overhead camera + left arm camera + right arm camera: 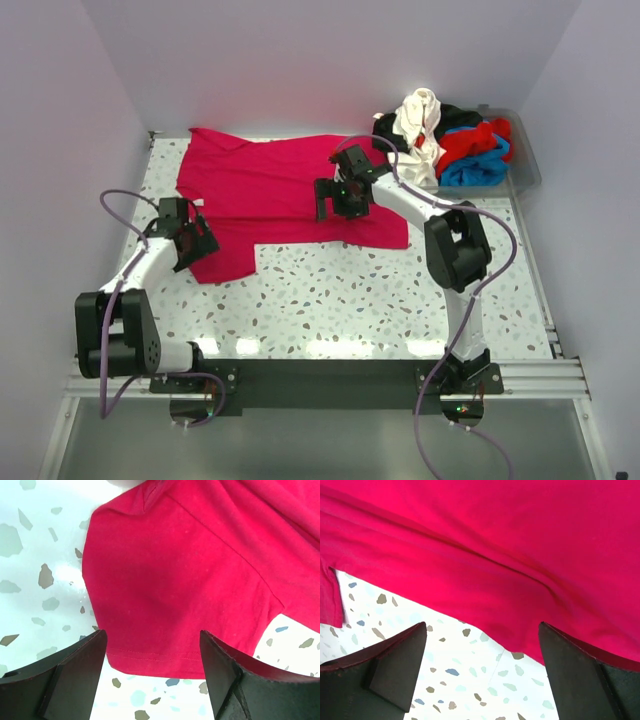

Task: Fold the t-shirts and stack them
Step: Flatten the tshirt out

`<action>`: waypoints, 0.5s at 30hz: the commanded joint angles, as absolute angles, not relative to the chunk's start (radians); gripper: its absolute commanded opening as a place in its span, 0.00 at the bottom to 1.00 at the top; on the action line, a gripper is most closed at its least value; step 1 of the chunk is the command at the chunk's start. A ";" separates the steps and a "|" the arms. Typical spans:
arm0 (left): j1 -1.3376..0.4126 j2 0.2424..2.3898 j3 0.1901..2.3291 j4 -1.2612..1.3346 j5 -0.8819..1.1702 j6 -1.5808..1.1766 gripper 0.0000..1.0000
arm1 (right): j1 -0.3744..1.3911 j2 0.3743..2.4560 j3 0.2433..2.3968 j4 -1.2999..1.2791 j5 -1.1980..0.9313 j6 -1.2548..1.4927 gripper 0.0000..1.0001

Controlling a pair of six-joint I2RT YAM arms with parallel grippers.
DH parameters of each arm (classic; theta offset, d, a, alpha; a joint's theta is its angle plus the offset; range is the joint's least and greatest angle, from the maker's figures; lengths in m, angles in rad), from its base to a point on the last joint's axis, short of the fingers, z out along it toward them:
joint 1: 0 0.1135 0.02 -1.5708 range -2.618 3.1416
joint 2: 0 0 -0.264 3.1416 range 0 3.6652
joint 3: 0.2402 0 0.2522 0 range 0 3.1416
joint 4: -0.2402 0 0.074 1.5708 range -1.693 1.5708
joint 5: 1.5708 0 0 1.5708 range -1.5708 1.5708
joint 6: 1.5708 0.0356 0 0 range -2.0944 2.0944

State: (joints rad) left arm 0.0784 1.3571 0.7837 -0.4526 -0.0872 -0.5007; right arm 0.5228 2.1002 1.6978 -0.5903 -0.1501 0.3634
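A red t-shirt (270,190) lies spread flat on the speckled table (350,300), with one sleeve reaching toward the near left. My left gripper (198,243) is open and hovers over that sleeve's hem (150,656), its fingers (65,675) apart on either side. My right gripper (340,208) is open above the shirt's near edge (485,625), holding nothing. The shirt fills most of both wrist views (510,545).
A clear bin (527,165) at the back right holds a pile of crumpled shirts (440,140) in white, black, red and blue. White walls enclose the table on three sides. The arms' bases stand at the near edge.
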 commanded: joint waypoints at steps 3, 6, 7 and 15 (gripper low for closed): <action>0.083 1.373 0.756 -0.448 -0.106 -0.568 0.79 | 0.520 2.034 1.695 -0.595 -0.172 0.377 0.96; 0.083 1.388 0.744 -0.465 -0.117 -0.586 0.79 | 0.520 2.019 1.690 -0.607 -0.166 0.374 0.96; 0.084 1.378 0.738 -0.466 -0.130 -0.592 0.79 | 0.520 2.014 1.689 -0.615 -0.167 0.374 0.96; 0.084 1.328 0.661 -0.425 -0.158 -0.621 0.80 | 0.520 2.000 1.667 -0.632 -0.158 0.382 0.96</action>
State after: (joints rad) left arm 0.0784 1.3533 0.6765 -0.4599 -0.1398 -0.5888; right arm 0.5224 2.0659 1.6760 -0.6147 -0.1501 0.3695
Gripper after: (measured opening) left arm 0.799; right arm 0.963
